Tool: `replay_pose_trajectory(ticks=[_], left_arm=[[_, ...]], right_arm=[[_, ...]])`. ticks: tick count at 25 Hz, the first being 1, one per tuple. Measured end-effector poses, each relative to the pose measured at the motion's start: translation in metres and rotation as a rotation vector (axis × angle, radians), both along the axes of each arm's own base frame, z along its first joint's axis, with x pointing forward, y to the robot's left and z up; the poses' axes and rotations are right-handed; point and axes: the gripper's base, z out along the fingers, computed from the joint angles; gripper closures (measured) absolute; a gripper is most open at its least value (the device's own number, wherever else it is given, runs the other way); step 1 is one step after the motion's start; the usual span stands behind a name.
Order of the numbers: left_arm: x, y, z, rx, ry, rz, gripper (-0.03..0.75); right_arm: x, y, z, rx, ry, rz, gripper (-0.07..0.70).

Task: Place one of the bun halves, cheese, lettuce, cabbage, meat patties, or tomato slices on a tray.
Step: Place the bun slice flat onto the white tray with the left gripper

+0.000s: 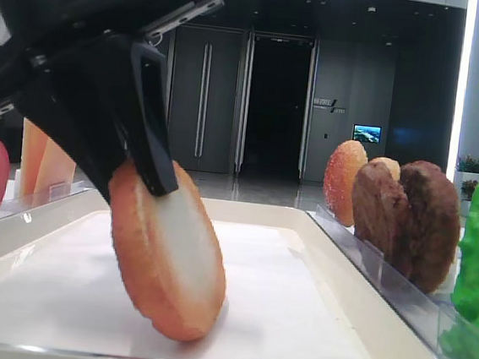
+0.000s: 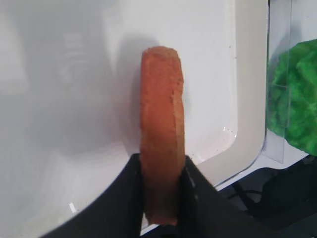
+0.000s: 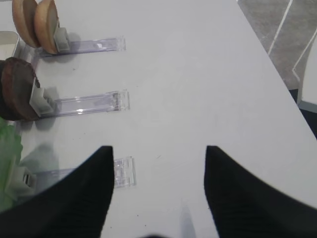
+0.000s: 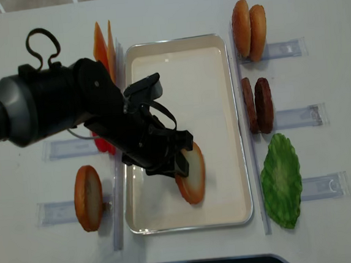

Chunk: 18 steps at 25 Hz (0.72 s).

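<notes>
Placement step, release pending. The left gripper [image 4: 176, 158] is clenched on a bun half [image 4: 191, 173], held on edge and tilted, its lower rim touching the floor of the tray [image 4: 174, 51] toward the near end. The right gripper [image 3: 158, 163] stands spread and empty over bare table, right of the meat patties [image 3: 17, 89]. The next move likely calls for tipping the bun flat, then parting the jaws.

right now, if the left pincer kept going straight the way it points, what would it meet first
The tray floor. The left pincer is shut on a bun half, tilted, whose lower edge looks at or just above the white bottom, so the bun would press in first.
</notes>
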Motion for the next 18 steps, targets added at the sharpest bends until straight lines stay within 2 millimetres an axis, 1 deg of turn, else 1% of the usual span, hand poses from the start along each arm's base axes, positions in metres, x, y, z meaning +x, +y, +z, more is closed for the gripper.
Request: replay_pose_trajectory(ticks=[13,16,18], left_arm=[[0.0001,-0.0001,0.0,-0.001,-0.003,-0.004,0.572],[0.0001,-0.0001,0.0,-0.001,-0.003,-0.004,0.536],[0.0001,-0.0001,0.0,-0.001,-0.003,-0.004,0.474]], right_arm=[[0.0,0.0,0.0,0.0,0.0,0.0,0.216],[0.0,0.0,0.0,0.0,0.0,0.0,0.216],[0.0,0.0,0.0,0.0,0.0,0.0,0.216]])
